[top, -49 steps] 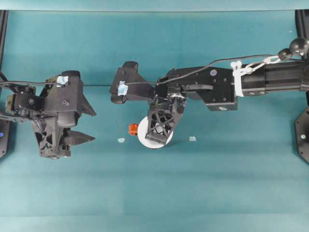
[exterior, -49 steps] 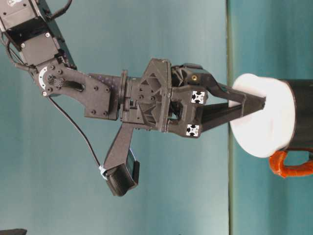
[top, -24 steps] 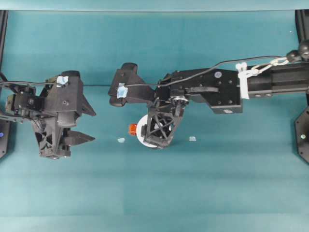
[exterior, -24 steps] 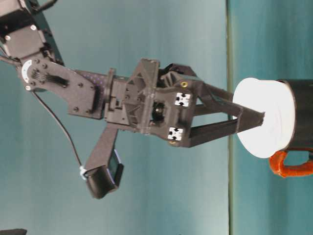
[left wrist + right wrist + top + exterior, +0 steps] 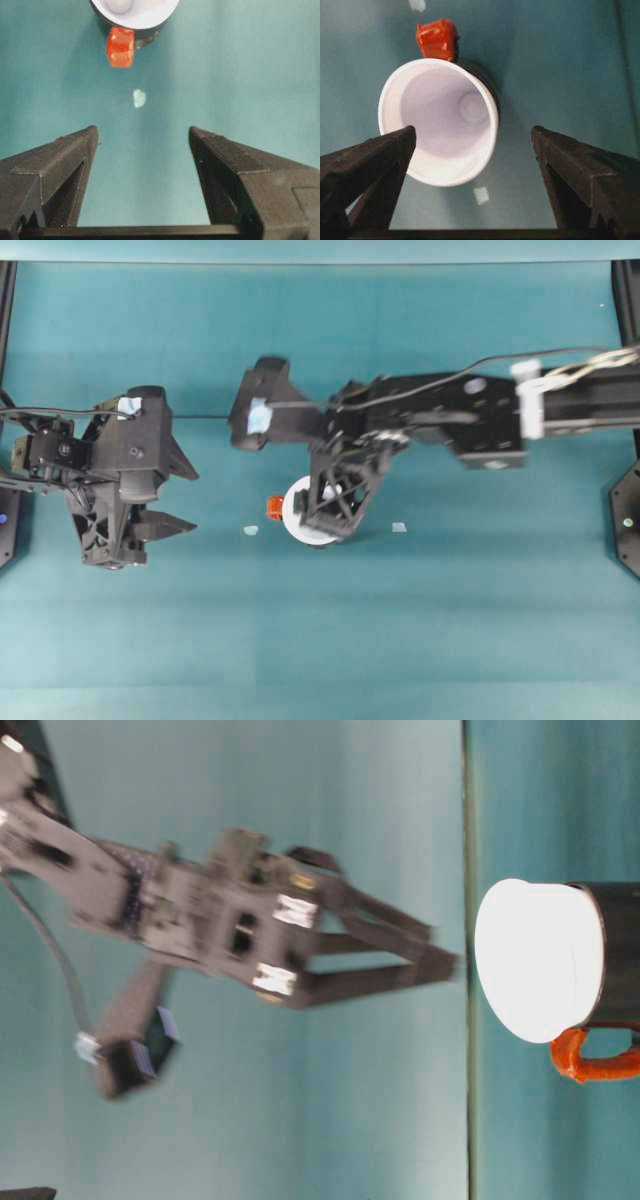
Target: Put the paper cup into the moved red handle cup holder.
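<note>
paper cup (image 5: 440, 120) sits in the holder (image 5: 620, 955); our right claw (image 5: 470, 165) hangs released above, next we clear away.

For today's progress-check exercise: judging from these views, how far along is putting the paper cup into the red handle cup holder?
Done: the paper cup sits upright in the red handle cup holder, rim above the holder's top.
In hand: nothing. The right gripper is open above the cup, fingers clear of the rim. The left gripper is open, off to the side.
Left: apparently only moving the right arm away.
</note>
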